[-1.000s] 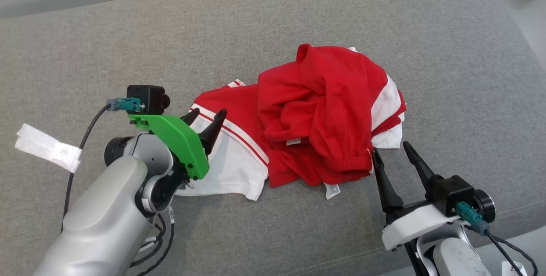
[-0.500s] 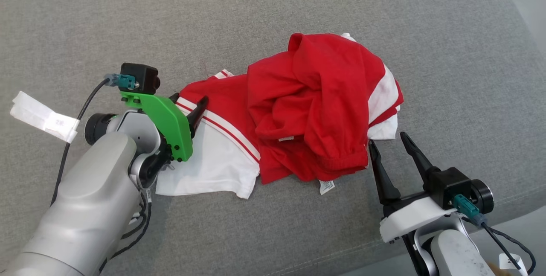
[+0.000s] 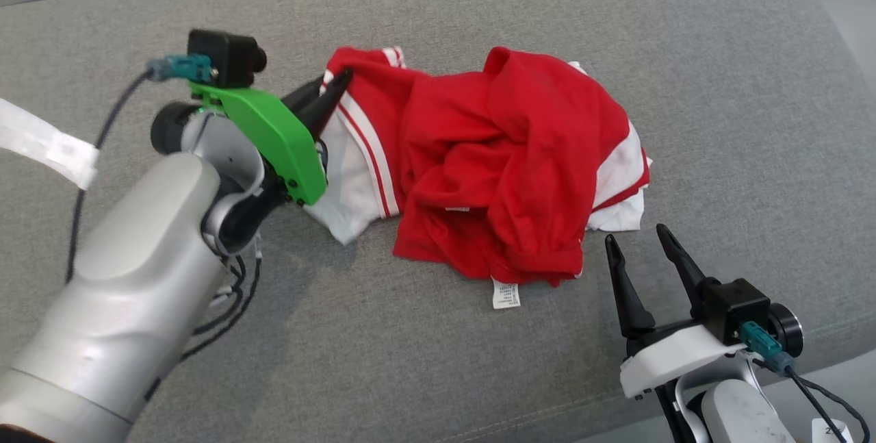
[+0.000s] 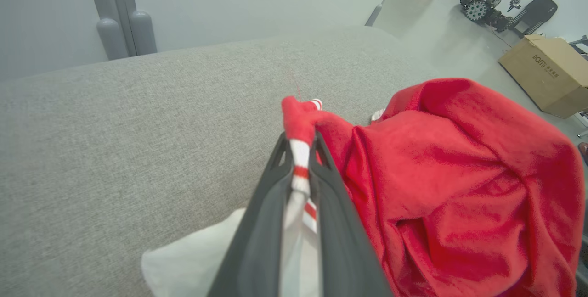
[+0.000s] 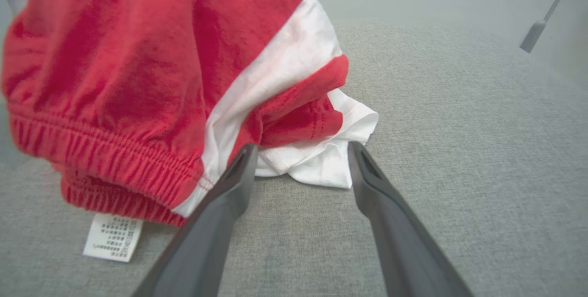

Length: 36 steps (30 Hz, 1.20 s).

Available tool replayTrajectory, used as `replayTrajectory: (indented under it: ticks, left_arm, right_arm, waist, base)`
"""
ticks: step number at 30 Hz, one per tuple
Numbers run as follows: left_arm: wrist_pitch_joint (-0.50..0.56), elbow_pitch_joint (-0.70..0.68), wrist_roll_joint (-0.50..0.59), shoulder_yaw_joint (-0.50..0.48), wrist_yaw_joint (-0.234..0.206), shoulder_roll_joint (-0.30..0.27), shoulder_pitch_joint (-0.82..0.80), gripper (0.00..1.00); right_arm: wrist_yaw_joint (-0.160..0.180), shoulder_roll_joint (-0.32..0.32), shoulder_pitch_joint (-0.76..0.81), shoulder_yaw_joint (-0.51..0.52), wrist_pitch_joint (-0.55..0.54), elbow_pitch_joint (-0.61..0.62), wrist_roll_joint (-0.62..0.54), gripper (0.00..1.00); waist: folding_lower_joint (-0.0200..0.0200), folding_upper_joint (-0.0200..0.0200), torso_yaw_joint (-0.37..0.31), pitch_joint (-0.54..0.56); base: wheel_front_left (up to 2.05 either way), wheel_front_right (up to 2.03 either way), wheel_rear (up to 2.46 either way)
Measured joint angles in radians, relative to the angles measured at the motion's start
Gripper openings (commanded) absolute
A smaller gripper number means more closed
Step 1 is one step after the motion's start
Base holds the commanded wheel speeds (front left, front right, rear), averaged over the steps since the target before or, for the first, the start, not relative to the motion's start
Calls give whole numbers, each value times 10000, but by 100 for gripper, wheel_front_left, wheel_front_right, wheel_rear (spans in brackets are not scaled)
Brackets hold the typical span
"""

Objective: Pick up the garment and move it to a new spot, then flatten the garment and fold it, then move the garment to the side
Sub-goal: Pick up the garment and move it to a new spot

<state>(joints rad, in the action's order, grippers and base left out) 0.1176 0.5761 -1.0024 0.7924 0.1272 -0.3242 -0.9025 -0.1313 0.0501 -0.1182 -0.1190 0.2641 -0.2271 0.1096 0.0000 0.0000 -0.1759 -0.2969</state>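
Our left gripper [image 3: 337, 81], open a second ago, has pinched the striped hem of the crumpled red-and-white fabric garment [image 3: 520, 155] and pulled it forward, bunching the white panel.

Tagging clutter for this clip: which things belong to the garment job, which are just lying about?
Job: garment, left gripper shut on it, open right gripper, cushion.
Lying about: white strip, box.

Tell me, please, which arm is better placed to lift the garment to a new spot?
Left. The left pincer is shut on the garment's striped edge; the right pincer stands open beside it.
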Motion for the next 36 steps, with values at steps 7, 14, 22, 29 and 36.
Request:
replayTrajectory:
  ticks: [7, 14, 22, 29, 36]
  left_arm:
    - [562, -3536, -153, -690, -683, -1285, -427, 0]
    - [1200, -7085, -226, -1175, -1931, -2307, -177, 0]
    - [1269, -8007, -71, -2123, -2771, -3557, -111, 0]
    - [1369, -8435, -182, -3003, -3080, -4614, -49, 0]
    - [1555, -7739, -222, -3628, -3172, -5820, 217, 0]
  right_arm:
    - [0, 0, 37, -54, 2, -10, 144, 100]
    - [0, -2, 52, -119, 0, -17, 301, 100]
    - [0, -4, 100, -125, 0, -46, 407, 100]
    - [0, -2, 162, -56, 0, -38, 403, 100]
    - [0, -2, 178, -42, 0, -35, 364, 100]
  waist:
    - [0, 0, 291, 247]
    - [0, 0, 368, 363]
    - [0, 0, 390, 511]
    - [0, 0, 470, 594]
    - [0, 0, 624, 582]
  base:
    - [0, 0, 0]
    - [0, 0, 0]
    - [0, 0, 0]
    - [0, 0, 0]
    - [0, 0, 0]
